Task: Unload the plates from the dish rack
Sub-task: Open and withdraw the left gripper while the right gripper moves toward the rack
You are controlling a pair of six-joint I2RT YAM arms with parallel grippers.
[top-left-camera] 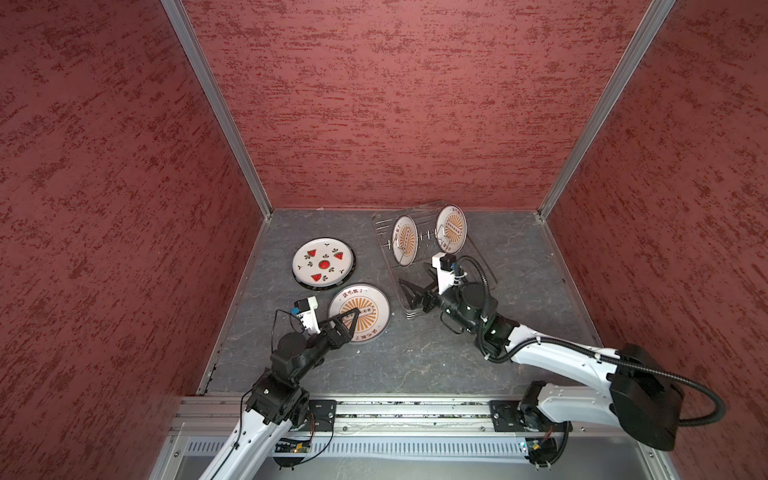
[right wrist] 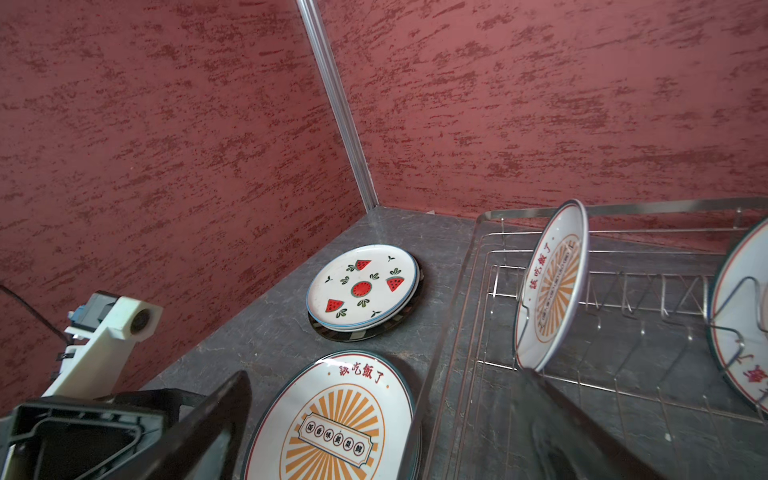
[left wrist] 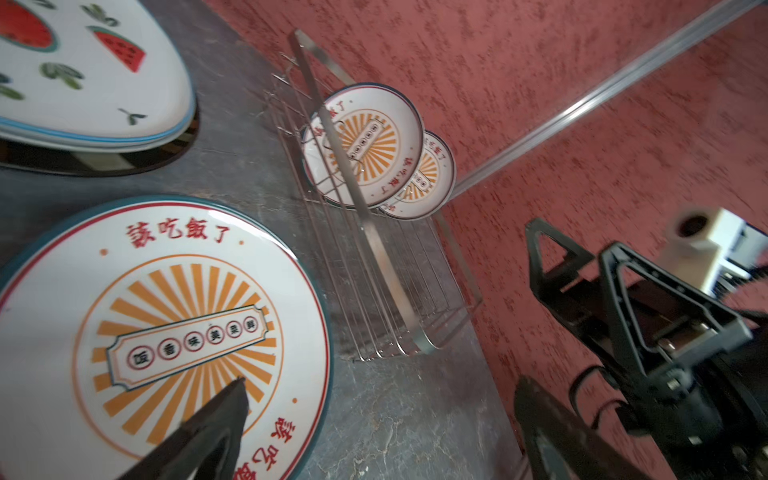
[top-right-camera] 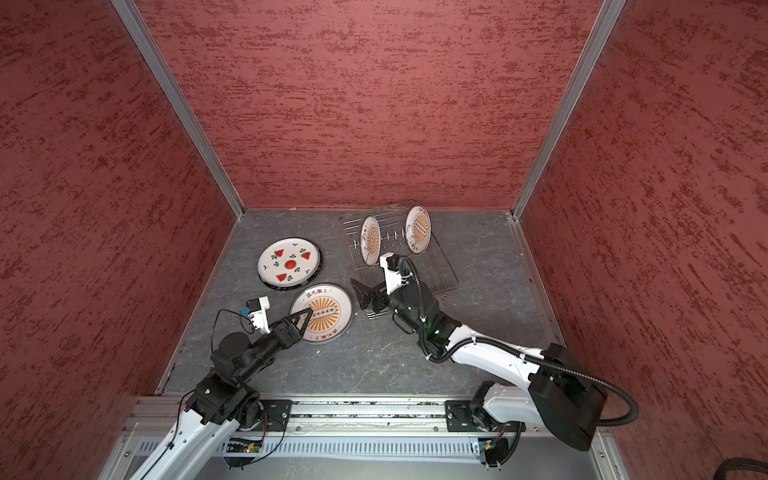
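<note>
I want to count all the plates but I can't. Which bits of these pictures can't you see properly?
- Plates under the watermelon plate: it covers them in both top views; only a dark rim peeks out, so no sure count.
- Near end of the dish rack: hidden behind the right gripper and its arm in both top views.
- One sunburst plate in the rack: cut off by the edge of the right wrist view.

Sunburst plate (left wrist: 158, 340) reads 該吃飯了, its banner 饭香味美菜鲜.
</note>
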